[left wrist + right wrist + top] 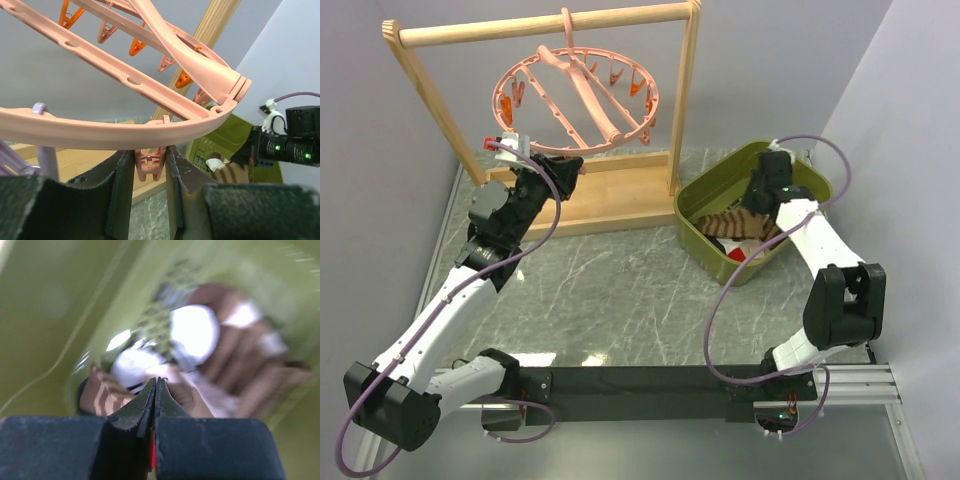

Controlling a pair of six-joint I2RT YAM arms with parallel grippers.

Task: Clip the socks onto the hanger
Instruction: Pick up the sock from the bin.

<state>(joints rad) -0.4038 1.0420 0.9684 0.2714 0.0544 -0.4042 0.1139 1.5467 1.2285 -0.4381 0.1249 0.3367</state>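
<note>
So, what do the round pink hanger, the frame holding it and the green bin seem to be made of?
The hanger looks like moulded plastic: smooth, slightly glossy, with regular holes along the rim. The frame looks like pale wood, matt, with visible grain. The bin is probably plastic: olive, faint sheen, rounded corners, though I cannot be sure.

The left arm and the right arm look the same from here: glossy white shells broken by chunky black joints, both bolted to a black rail. A thin lilac cable loops loosely along each one. The left gripper has dark, rough-faced jaws with scuffed edges; the right gripper has black wedge-shaped ones, and small green lights glow on its housing.
</note>
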